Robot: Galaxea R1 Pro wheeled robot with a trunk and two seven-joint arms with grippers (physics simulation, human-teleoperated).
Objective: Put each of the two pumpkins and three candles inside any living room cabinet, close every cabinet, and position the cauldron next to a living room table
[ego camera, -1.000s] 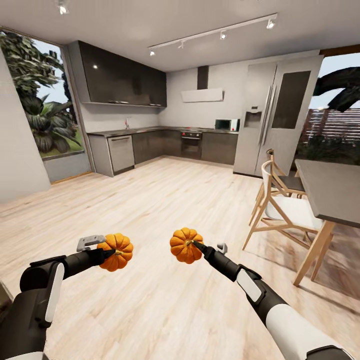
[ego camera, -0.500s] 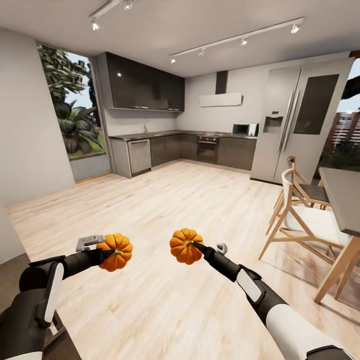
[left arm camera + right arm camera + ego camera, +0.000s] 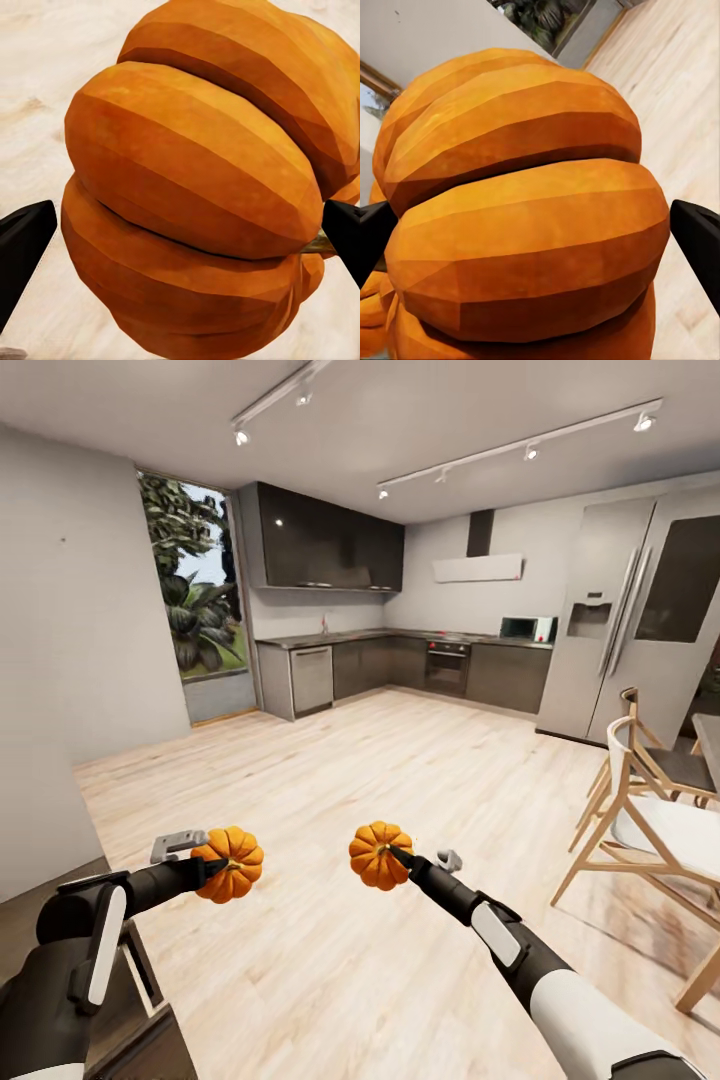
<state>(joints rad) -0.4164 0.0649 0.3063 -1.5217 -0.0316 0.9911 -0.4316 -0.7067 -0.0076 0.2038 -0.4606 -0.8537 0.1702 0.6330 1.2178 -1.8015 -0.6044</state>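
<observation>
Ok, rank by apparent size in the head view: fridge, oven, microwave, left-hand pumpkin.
1. fridge
2. pumpkin in the left gripper
3. oven
4. microwave

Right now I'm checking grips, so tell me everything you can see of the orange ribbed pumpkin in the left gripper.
The orange ribbed pumpkin is small, squat and faceted, with deep grooves between broad matte lobes. A bit of dull stem peeks out beside one black finger. It is clamped in the left gripper, a finger on either side, and held in the air above the pale wooden floor, touching nothing else. It sits level with the second pumpkin, apart from it.
</observation>
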